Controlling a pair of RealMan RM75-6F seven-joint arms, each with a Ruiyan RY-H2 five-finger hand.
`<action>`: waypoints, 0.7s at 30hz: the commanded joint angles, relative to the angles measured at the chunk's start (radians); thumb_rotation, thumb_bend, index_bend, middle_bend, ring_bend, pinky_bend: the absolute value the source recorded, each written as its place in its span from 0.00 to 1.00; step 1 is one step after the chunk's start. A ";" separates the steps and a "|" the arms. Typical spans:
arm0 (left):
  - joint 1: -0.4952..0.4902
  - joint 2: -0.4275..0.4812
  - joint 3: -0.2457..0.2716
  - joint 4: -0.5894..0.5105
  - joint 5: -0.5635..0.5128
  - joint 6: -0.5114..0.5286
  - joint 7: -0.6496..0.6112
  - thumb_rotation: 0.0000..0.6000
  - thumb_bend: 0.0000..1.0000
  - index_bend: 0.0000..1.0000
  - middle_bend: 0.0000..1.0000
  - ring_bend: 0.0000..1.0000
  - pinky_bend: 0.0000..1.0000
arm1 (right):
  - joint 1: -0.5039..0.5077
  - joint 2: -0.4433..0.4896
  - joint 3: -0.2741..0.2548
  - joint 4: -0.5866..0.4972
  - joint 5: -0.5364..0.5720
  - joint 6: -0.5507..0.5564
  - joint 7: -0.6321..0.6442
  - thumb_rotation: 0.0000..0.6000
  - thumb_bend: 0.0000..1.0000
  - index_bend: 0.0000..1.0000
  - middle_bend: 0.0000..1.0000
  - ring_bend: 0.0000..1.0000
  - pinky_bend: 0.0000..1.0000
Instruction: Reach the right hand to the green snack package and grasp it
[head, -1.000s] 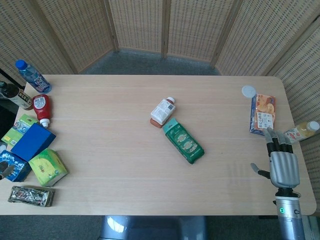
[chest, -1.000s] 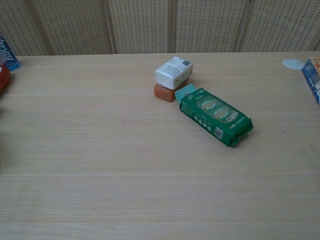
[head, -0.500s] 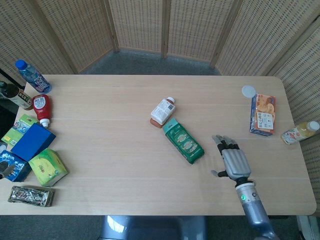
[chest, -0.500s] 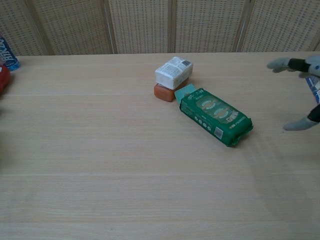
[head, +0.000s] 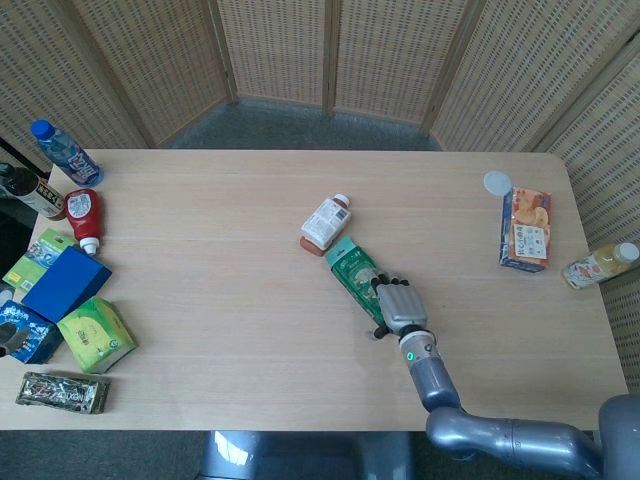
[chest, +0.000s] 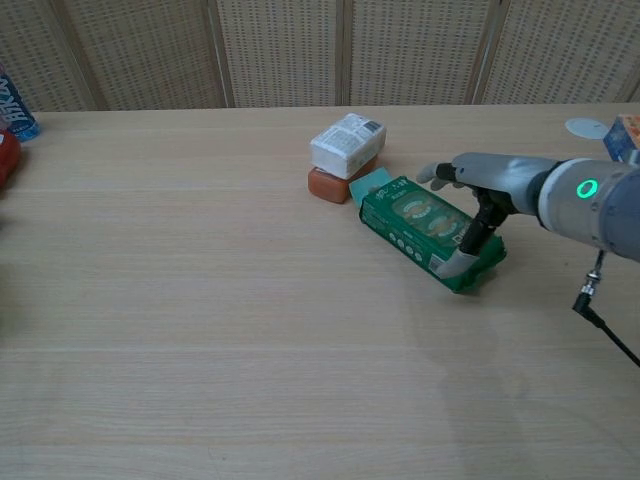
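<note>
The green snack package (head: 355, 272) (chest: 410, 220) lies flat and slanted in the middle of the table. My right hand (head: 398, 300) (chest: 490, 180) hovers over its near right end, palm down and fingers spread. In the chest view the thumb (chest: 465, 250) comes down against the package's front edge, while the other fingers reach past its far side. The fingers are not closed around the package. A white bottle (head: 325, 222) (chest: 347, 145) lies against the package's far end. My left hand's fingertips show at the head view's left edge.
An orange cracker box (head: 526, 228), a white lid (head: 497, 182) and a juice bottle (head: 598, 264) sit at the right edge. A blue-capped bottle (head: 65, 152), a red bottle (head: 83, 215), a blue box (head: 66, 283) and a green box (head: 96, 335) crowd the left edge.
My right hand has travelled left from the table's right edge to the green package and now sits over its near end. The package has not moved.
</note>
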 joint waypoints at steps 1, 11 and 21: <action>-0.001 -0.002 -0.001 0.001 -0.003 0.000 0.004 1.00 0.00 0.00 0.00 0.00 0.00 | 0.072 -0.062 0.036 0.098 0.074 0.002 -0.038 1.00 0.00 0.00 0.00 0.00 0.00; -0.004 -0.009 0.000 0.003 -0.007 -0.006 0.016 1.00 0.00 0.00 0.00 0.00 0.00 | 0.149 -0.117 0.061 0.212 0.219 0.008 -0.054 1.00 0.00 0.00 0.00 0.00 0.00; -0.003 -0.010 -0.002 0.007 -0.011 -0.004 0.014 1.00 0.00 0.00 0.00 0.00 0.00 | 0.188 -0.170 0.072 0.311 0.263 -0.002 -0.034 1.00 0.00 0.00 0.00 0.00 0.00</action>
